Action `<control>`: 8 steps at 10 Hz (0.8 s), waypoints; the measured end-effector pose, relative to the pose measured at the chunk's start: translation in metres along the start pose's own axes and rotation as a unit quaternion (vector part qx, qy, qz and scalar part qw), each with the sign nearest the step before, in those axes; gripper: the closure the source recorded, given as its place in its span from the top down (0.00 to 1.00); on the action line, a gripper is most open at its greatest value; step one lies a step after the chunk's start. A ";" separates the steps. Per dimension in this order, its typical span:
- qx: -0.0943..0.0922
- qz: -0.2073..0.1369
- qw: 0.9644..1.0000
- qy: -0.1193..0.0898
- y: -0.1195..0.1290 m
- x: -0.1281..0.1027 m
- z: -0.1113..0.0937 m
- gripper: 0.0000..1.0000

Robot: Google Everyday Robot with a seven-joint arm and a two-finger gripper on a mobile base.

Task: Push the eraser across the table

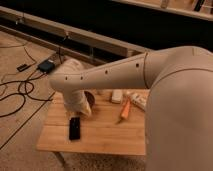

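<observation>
**Eraser [74, 128] just in front of our tool [81, 111]**

We see the black eraser lying flat on the tabletop [107, 137], left side, toward the front edge. Our tool hangs just behind it; whether it is wide or narrow we cannot tell.

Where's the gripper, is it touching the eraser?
Cannot tell. The camera view shows the gripper over the table at the far end of the eraser, but the wrist hides whether they meet.

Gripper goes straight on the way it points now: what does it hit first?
Probably the table: the gripper points down just behind the far end of the eraser, beside the purple bowl. Depth is unclear; it might clip the eraser instead.
</observation>
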 end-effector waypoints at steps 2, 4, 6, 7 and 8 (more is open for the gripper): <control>0.002 -0.017 1.000 0.000 0.015 0.014 0.016 0.65; 0.002 -0.031 1.000 0.003 0.031 0.024 0.034 0.65; -0.005 -0.043 0.999 0.011 0.054 0.033 0.054 0.65; -0.008 -0.048 0.999 0.014 0.064 0.034 0.064 0.65; -0.010 -0.052 0.998 0.017 0.072 0.035 0.072 0.65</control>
